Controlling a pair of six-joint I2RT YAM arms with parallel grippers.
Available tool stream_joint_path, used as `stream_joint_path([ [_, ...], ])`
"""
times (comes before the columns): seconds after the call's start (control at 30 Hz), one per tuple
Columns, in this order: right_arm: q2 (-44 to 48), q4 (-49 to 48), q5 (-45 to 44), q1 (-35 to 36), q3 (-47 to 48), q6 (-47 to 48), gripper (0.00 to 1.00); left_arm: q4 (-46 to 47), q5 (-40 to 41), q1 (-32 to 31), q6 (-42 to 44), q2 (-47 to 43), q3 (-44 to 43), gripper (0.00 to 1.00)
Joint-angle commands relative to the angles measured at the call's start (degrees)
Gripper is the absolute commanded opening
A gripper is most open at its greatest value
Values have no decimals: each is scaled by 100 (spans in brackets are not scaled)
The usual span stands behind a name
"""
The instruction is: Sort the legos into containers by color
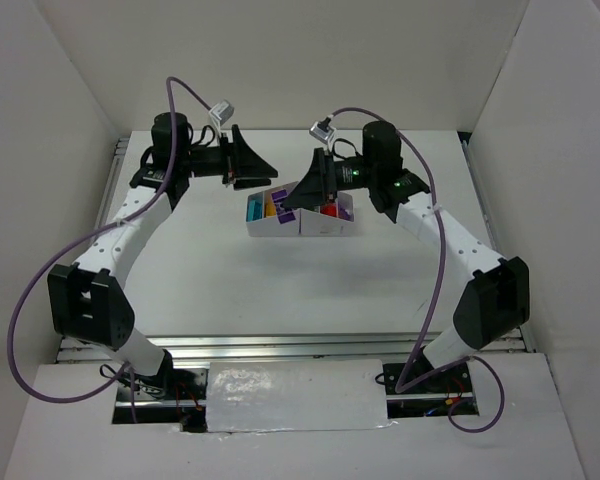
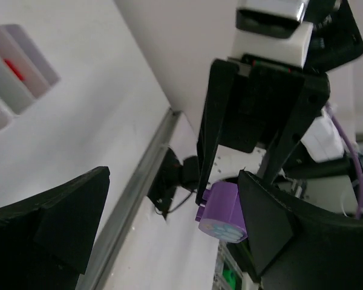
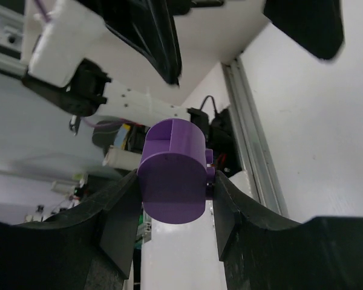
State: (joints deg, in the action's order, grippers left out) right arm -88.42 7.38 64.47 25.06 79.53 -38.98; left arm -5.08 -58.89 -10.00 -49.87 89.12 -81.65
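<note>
Purple lego (image 3: 172,172): gripped on two opposite sides by fingers of right gripper (image 3: 174,196), claw closed snug on it, brick clear of table (image 1: 230,290).
White tray (image 1: 298,229): far half of table, centre, under right gripper in top view.
Tray holds yellow lego (image 1: 267,208) near left end and red lego (image 1: 329,210) near right end; exact compartments cannot be told.
Left gripper (image 1: 256,168): just beyond tray's far-left corner, claw spread wide, nothing in it, facing right gripper, close but apart.

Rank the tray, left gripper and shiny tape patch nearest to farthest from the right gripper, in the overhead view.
1. Tray, partly under the right gripper.
2. Left gripper, just to its left.
3. Tape patch, at the near edge.
</note>
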Motion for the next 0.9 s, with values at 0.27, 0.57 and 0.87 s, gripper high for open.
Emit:
stream_joint_path([
  [0.27, -131, -3700, 848, -54, -455, -2545, 0, 2652, -1388, -169, -1420, -35, 237, 90],
  [0.57, -17, -2303, 295, -71, -280, -1350, 1, 4259, -1608, -274, -2527, 123, 448, 87],
  [0.87, -61, -2724, 75, -133, -289, -1577, 2, 3867, -1669, -441, -2292, 272, 255, 84],
])
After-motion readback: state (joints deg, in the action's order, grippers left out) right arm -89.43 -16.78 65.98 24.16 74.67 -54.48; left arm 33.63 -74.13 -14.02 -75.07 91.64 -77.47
